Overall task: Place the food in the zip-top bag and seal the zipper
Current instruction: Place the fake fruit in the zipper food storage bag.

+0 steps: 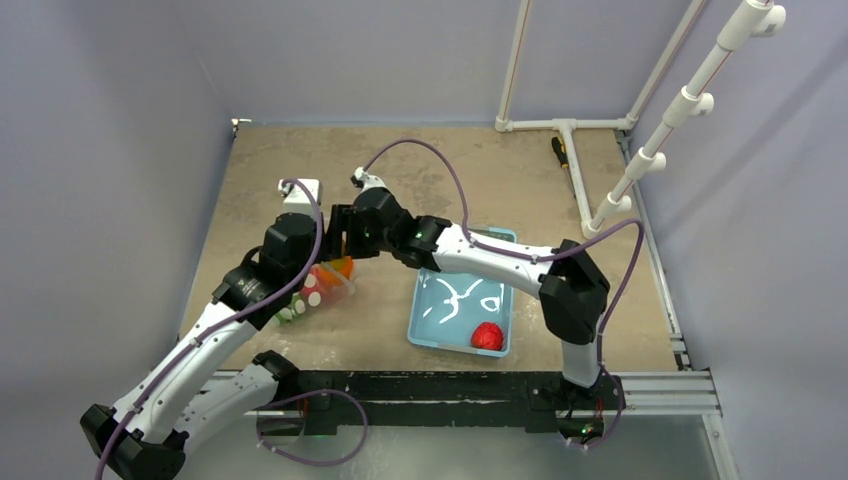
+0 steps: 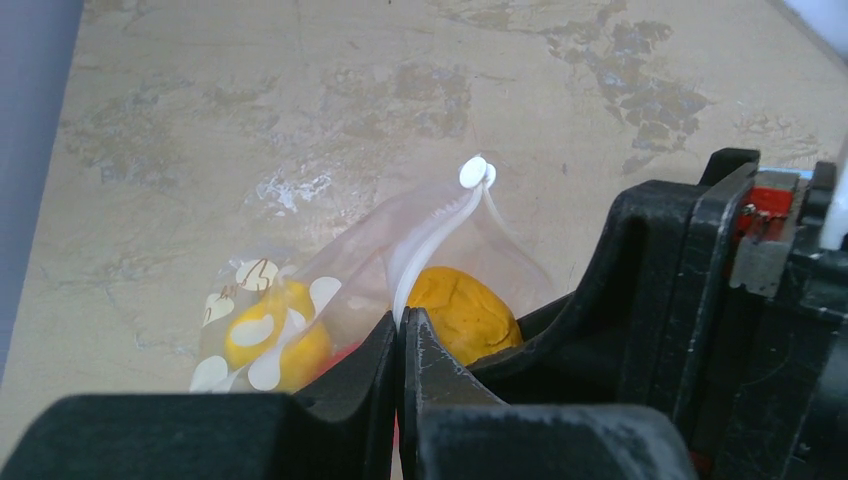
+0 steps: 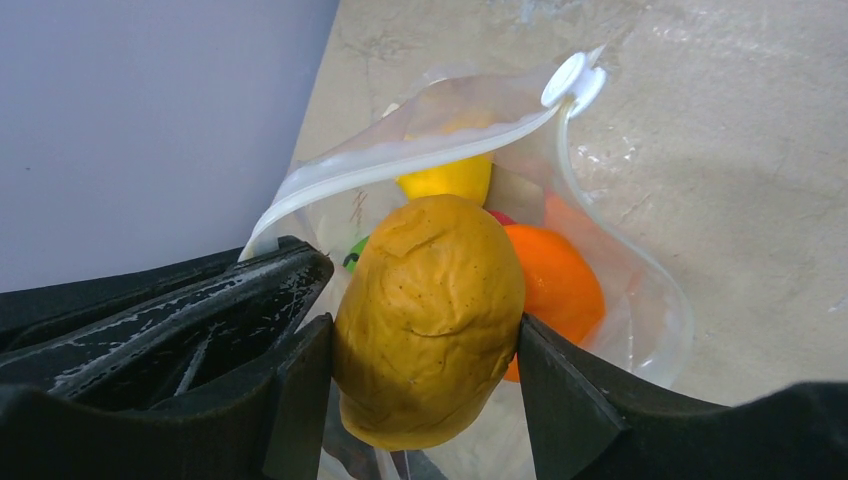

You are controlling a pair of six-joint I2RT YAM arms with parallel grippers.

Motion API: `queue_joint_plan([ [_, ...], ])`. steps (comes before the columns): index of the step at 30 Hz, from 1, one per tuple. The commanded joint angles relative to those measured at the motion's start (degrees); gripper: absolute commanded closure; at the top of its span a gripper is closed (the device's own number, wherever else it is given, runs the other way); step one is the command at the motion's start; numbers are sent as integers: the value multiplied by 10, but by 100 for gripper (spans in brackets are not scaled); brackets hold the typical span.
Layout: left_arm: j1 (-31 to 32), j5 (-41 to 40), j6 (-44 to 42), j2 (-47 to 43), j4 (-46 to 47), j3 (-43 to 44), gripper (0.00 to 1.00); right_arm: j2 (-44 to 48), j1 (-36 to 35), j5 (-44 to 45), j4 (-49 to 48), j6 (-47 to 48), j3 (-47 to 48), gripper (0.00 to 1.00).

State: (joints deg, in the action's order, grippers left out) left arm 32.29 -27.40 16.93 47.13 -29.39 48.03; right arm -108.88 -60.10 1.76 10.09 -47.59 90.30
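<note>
- The left gripper (image 2: 402, 325) is pinching the zipper (image 2: 425, 245) of the bag (image 2: 345, 250), with its jaws pressed together on the strip.
- The bag is lying left of centre on the table (image 1: 480, 180). It is holding a yellow fruit (image 3: 450, 180), an orange fruit (image 3: 560, 280) and others that are partly hidden.
- The bag's mouth is gaping unsealed, with the slider (image 3: 570, 78) sitting at the far end.
- The right gripper (image 3: 425, 340) is clamping a wrinkled tan fruit (image 3: 430, 290) over the mouth.
- The basket (image 1: 455, 347), well apart to the right of the bag, is holding one red fruit (image 1: 487, 336).
</note>
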Motion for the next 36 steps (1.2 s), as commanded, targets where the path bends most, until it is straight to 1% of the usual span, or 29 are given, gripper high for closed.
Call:
queue_joint_plan([
  [1,1,19,4,-4,21,0,100,-1,-7,-42,-98,-30,-8,61],
  [3,1,20,3,-4,22,0,100,-5,-7,-47,-118,-38,-13,54],
  [4,1,21,3,-4,22,1,100,-6,-7,-50,-124,-41,-15,49],
  [7,1,21,3,-5,21,1,100,-8,-7,-59,-141,-48,-24,28],
  [8,1,21,3,-5,21,1,100,-6,-7,-59,-146,-49,-28,24],
  [14,0,20,3,-5,21,0,100,2,-7,-52,-152,-40,-38,2],
  [19,0,20,3,-6,22,1,100,15,-7,-44,-160,-35,-49,1],
  [24,0,20,3,-5,21,0,100,33,-7,-20,-143,-35,-54,1],
  [29,0,21,3,-5,22,1,100,59,-7,10,-108,-39,-69,3],
  [36,0,21,3,-4,23,1,100,85,-6,92,-38,-45,-91,9],
])
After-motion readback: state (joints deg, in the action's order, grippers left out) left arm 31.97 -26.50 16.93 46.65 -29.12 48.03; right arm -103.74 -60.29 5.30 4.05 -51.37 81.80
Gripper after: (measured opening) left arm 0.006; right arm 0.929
